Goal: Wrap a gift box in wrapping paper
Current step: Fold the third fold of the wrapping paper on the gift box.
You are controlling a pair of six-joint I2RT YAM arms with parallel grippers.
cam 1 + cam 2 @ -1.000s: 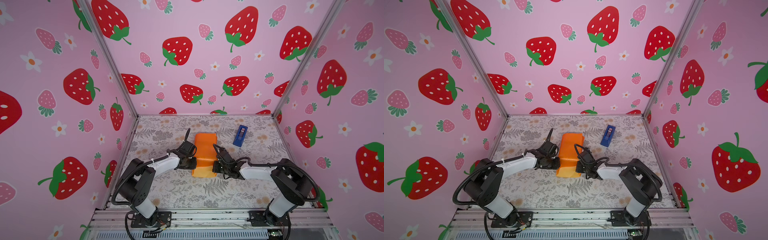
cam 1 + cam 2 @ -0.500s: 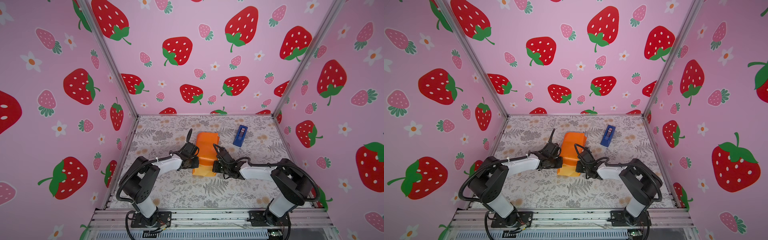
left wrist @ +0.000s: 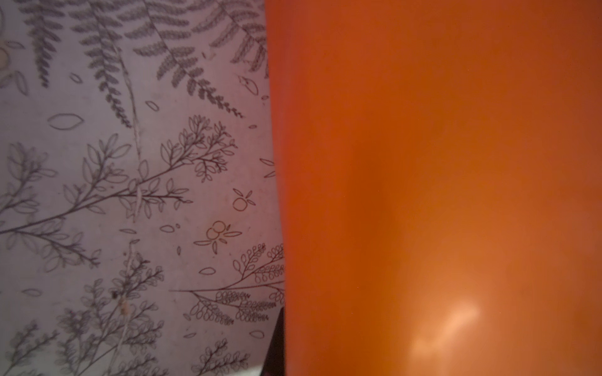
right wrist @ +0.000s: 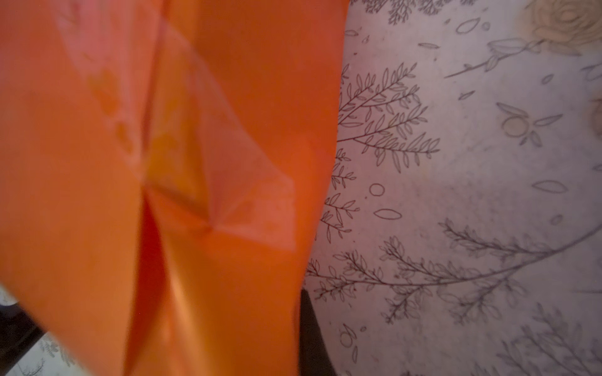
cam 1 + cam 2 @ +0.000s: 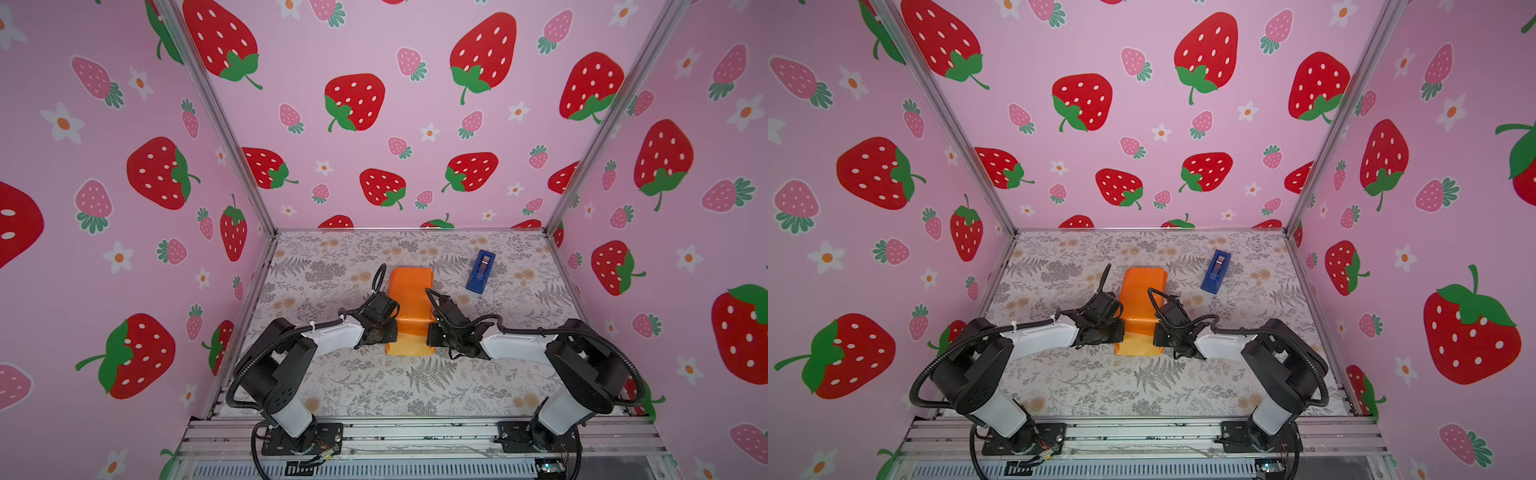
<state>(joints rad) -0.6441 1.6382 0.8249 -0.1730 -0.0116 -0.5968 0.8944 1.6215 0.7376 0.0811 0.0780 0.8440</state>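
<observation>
Though unseen overhead, creases [image 4: 208,224] across wrapping paper [image 4: 260,97]

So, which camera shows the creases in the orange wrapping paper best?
The right wrist view: the wrapping paper is close, creases meeting at one point. The left wrist view shows only smooth orange; both top views show the sheet too small for fine creases.

Three pink walls [image 5: 291,62] with printed red strawberries and small white flowers close the space. Silver metal posts [image 5: 223,124] stand in the far corners. The table [image 5: 374,386] has a grey cover with ferns and leaves. A metal rail [image 5: 415,432] runs along its near edge. The light is soft and even.
</observation>
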